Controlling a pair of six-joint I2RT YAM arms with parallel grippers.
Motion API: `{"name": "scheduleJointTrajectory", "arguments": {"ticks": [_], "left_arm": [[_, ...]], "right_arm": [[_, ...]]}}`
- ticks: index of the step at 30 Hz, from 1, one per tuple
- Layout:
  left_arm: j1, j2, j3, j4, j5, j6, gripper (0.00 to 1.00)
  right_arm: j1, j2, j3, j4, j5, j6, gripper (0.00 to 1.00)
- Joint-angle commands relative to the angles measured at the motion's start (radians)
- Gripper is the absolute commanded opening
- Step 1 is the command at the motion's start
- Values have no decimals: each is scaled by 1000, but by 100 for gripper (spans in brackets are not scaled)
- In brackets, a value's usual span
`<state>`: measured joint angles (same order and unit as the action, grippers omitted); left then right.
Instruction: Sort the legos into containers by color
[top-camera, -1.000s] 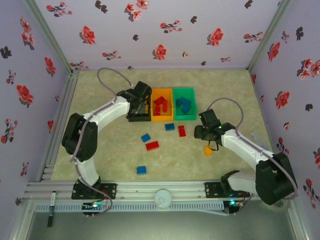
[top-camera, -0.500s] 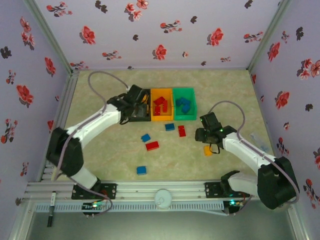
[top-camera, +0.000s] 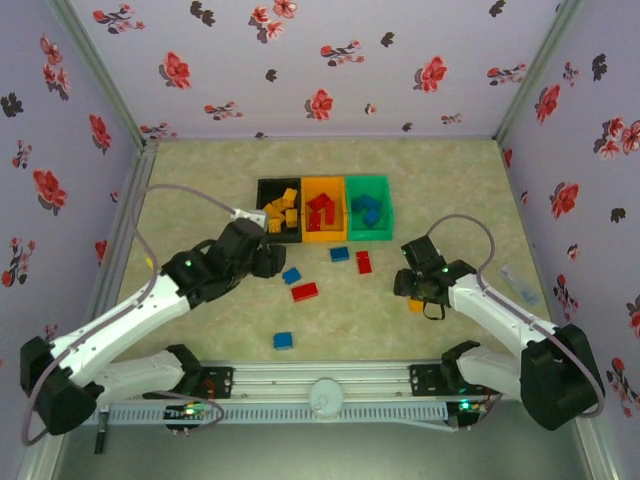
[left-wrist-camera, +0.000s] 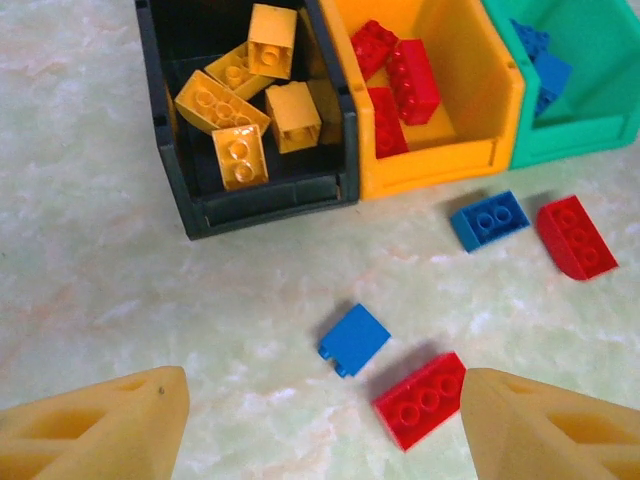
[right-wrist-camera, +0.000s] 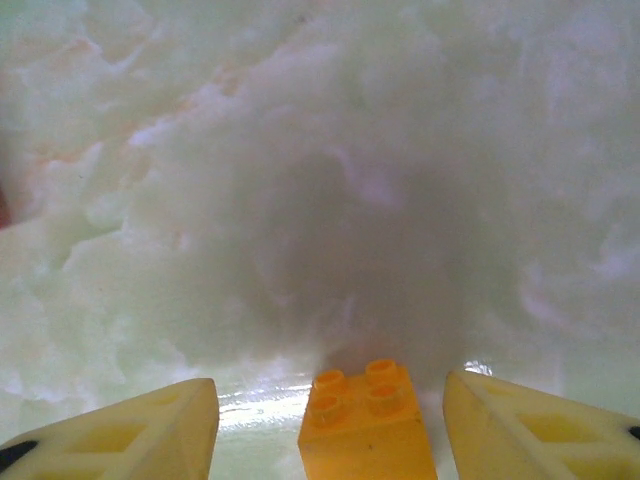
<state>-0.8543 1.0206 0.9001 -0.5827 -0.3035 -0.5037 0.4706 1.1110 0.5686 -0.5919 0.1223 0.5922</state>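
Containers (top-camera: 325, 237) in a row at the far middle of the desk (top-camera: 200, 180), legos (top-camera: 320, 208) in each, loose legos (top-camera: 305, 291) on the desk before them, one lego (right-wrist-camera: 367, 415) between my right jaws, before and right of the containers

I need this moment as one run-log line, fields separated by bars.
left gripper open | blue brick and red brick ahead of it | right gripper open | orange brick between its fingers, on table

glossy hard-plastic legos (left-wrist-camera: 420, 400), smooth plastic bins (left-wrist-camera: 270, 205) with slight sheen, matt yellow plastic left gripper fingers (left-wrist-camera: 100, 420), polished marbled tabletop (right-wrist-camera: 300, 200), brushed metal rail (top-camera: 280, 378) along lower frame
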Motion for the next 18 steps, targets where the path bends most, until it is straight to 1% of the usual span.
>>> {"name": "scheduleJointTrajectory", "arguments": {"ticks": [1, 5, 9, 12, 15, 18], "left_arm": [[-41, -62, -52, 23, -2, 25, 73], [-79, -126, -106, 38, 4, 19, 74], [-94, -158, -139, 33, 4, 1, 75], [-101, -172, -151, 28, 3, -7, 75], [-113, -187, -160, 27, 4, -6, 75], [-122, -200, -159, 23, 4, -5, 75]], "right_arm": [[20, -14, -20, -41, 4, 61, 64], [41, -19, -33, -46, 14, 84, 64], [58, -18, -42, -46, 22, 97, 62], [65, -16, -47, -43, 28, 103, 58], [72, -9, -44, -43, 32, 102, 50], [79, -1, -41, -42, 35, 100, 46]]}}
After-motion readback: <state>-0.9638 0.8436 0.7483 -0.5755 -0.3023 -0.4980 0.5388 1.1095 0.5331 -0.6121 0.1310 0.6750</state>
